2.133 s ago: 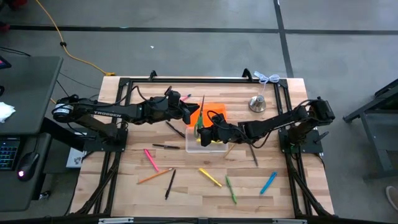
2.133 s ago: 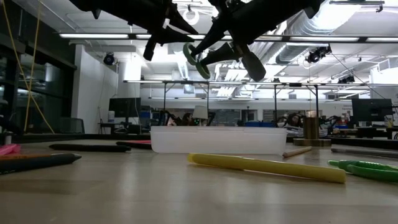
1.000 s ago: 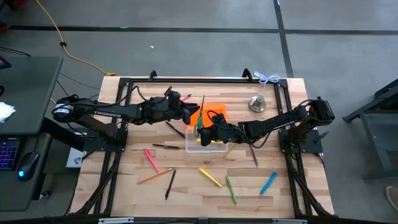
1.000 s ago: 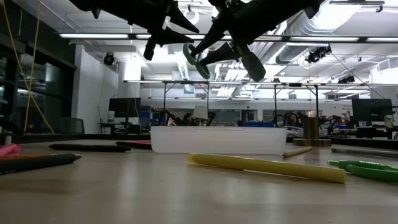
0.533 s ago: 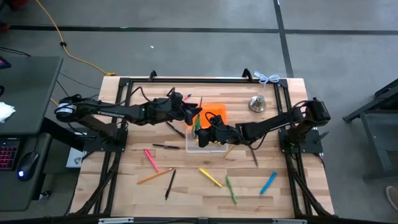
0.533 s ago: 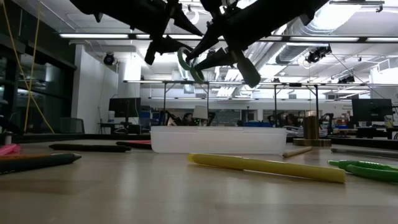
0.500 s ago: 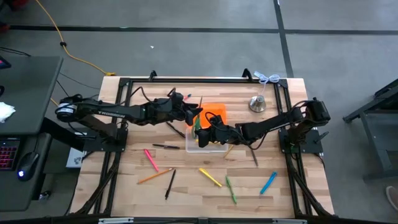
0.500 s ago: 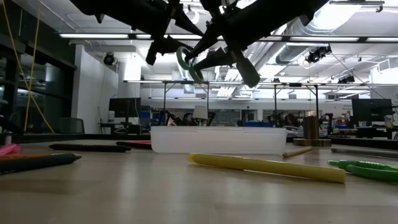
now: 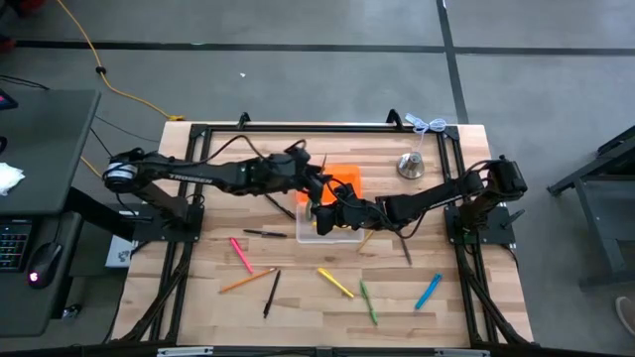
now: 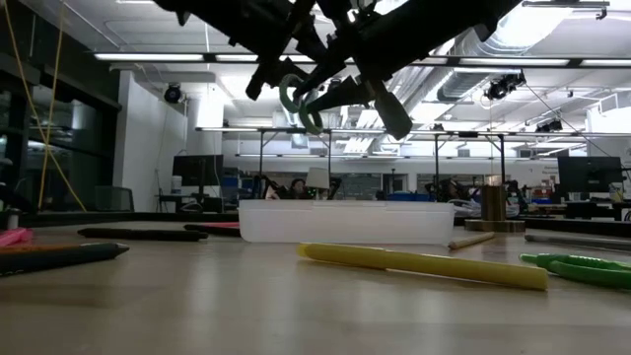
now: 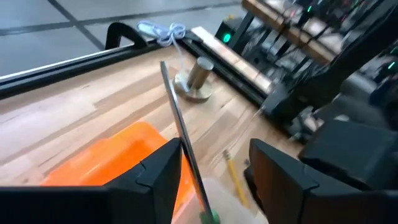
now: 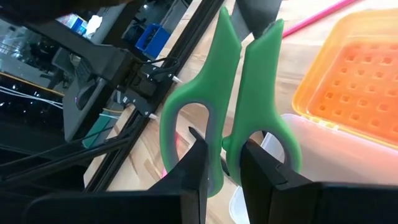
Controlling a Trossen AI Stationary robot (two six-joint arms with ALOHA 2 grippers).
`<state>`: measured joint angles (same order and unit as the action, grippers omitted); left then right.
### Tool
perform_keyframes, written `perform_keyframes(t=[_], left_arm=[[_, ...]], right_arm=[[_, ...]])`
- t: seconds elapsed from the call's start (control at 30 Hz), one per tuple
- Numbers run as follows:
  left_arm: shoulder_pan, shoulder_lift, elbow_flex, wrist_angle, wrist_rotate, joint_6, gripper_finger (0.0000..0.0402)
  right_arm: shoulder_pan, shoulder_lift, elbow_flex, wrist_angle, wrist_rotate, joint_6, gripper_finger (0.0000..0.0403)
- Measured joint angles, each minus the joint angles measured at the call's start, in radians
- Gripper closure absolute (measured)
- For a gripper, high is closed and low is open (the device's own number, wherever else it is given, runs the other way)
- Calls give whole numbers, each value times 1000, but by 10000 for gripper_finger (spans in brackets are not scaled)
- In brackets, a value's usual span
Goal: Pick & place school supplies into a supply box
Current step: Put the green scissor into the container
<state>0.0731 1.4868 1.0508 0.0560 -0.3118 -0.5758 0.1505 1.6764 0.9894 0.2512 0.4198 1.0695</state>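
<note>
Right wrist view: my right gripper point(image 12: 222, 163) pinches the green scissors point(image 12: 231, 93) by the inner sides of both handle loops; left gripper point(image 11: 214, 163) open astride the blade, supply box point(image 9: 325, 231) below.

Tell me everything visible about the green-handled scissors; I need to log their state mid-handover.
The scissors have two green plastic loop handles and closed grey metal blades. They hang in the air above the clear supply box. The right gripper is shut on the inner sides of both handle loops. The open left gripper straddles the blades without clearly touching them.
</note>
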Motion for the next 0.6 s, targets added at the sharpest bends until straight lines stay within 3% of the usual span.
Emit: perform_keyframes(t=[0.33,0.6], left_arm=[[0,36,89,-117,2,49,224],[0,36,89,-162,4,47,318]], right_arm=[[0,0,0,0,-4,-6,350],[0,0,0,0,-7,-11,350]])
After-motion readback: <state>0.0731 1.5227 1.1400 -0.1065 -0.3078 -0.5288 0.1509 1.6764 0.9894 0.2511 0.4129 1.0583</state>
